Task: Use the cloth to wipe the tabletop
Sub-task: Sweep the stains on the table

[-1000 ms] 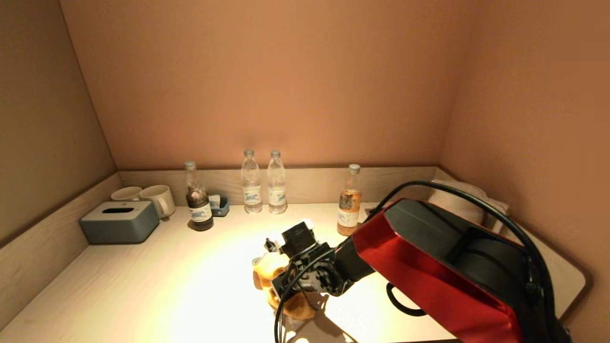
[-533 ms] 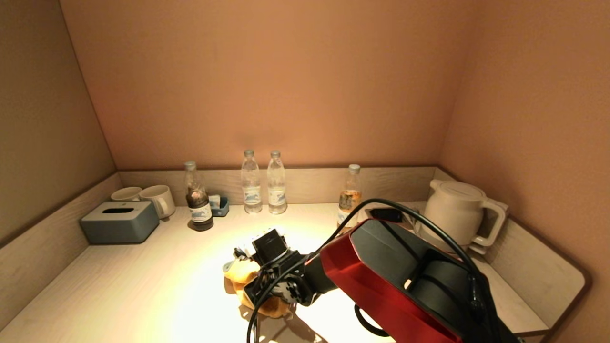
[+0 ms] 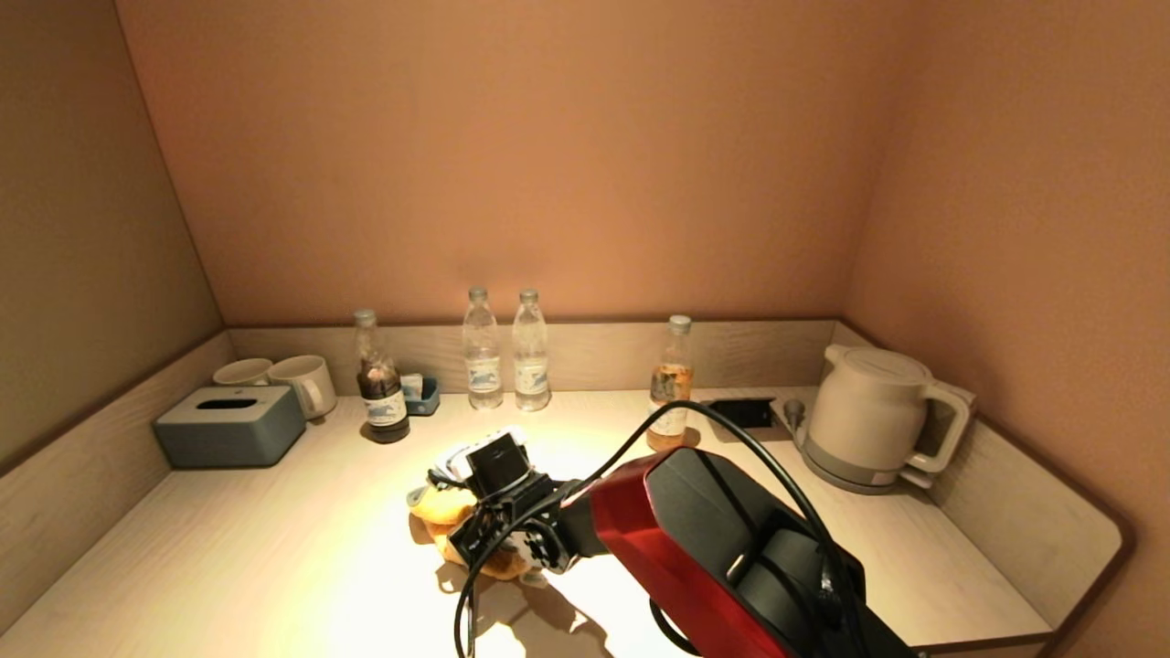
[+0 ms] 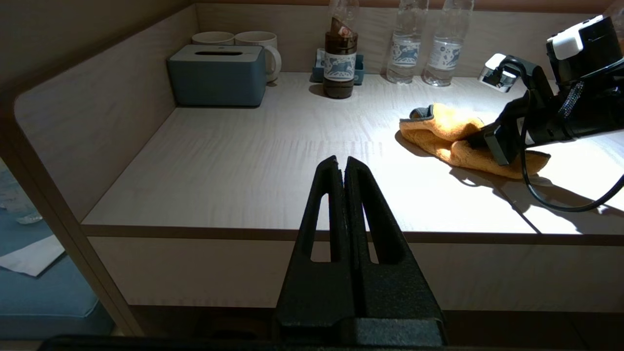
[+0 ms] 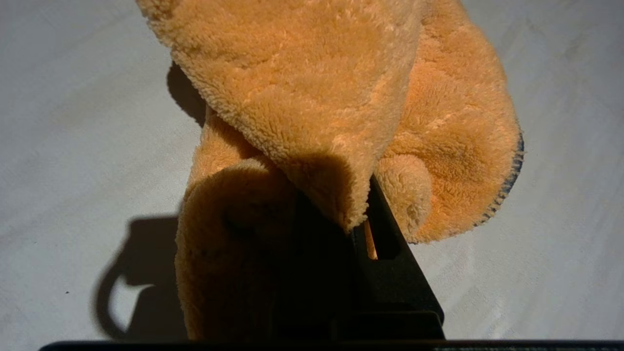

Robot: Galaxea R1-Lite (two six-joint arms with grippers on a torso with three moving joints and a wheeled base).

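Observation:
An orange fluffy cloth (image 3: 445, 513) lies bunched on the pale wooden tabletop (image 3: 274, 557), near the middle. My right gripper (image 3: 475, 535) presses down on it and is shut on the cloth; in the right wrist view the cloth (image 5: 341, 97) folds over the fingers and hides the tips. The cloth (image 4: 453, 139) and the right gripper (image 4: 487, 141) also show in the left wrist view. My left gripper (image 4: 340, 163) is shut and empty, parked in front of the table's front edge, out of the head view.
Along the back wall stand a grey tissue box (image 3: 228, 425), two white mugs (image 3: 302, 384), a dark bottle (image 3: 379, 379), two clear water bottles (image 3: 503, 352) and an orange-drink bottle (image 3: 670, 384). A white kettle (image 3: 868, 416) stands at the back right.
My right gripper has dragged the cloth leftward across the table and slightly toward the back. The arm's move has uncovered the kettle. The left gripper's earlier state is not shown.

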